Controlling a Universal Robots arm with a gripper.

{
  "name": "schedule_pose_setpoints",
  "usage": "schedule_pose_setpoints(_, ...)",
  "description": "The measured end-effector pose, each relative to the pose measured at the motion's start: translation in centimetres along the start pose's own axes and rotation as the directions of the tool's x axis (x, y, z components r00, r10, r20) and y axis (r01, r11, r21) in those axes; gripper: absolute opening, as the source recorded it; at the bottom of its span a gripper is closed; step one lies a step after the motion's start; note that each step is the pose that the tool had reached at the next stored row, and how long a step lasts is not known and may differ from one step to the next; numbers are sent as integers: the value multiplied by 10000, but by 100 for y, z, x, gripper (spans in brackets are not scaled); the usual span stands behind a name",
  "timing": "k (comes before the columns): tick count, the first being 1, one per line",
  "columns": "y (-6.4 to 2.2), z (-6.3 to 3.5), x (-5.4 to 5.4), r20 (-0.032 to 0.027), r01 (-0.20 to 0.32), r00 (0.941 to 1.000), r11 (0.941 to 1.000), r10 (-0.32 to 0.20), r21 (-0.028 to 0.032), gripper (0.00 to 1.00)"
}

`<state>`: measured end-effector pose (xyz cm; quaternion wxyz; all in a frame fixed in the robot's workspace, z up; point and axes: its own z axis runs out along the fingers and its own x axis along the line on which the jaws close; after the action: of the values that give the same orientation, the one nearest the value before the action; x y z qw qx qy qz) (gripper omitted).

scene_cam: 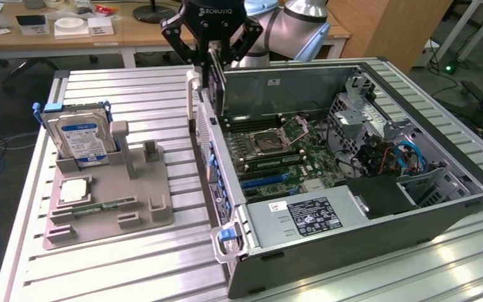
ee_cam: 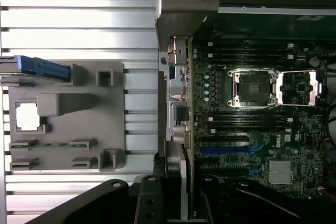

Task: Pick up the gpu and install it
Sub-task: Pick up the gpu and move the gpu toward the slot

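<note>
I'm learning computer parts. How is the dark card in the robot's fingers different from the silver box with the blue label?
The gpu is dark and thin; the hard drive is silvery and thicker, with a blue-white label. The gpu hangs in the fingers of the gripper over the computer case; the hard drive stands in a grey holder. Both are upright.

HDD [scene_cam: 80, 139] upright in grey holder [scene_cam: 153, 214]; RAM stick [scene_cam: 100, 206], CPU [scene_cam: 72, 190] flat on it.
</note>
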<state>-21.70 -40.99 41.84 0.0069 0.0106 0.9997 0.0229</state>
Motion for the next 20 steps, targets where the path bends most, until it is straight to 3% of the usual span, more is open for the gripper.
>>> schedule_pose_setpoints(20, 3, 2, -164, 0, 0, 10000, 10000, 0, 1, 28)
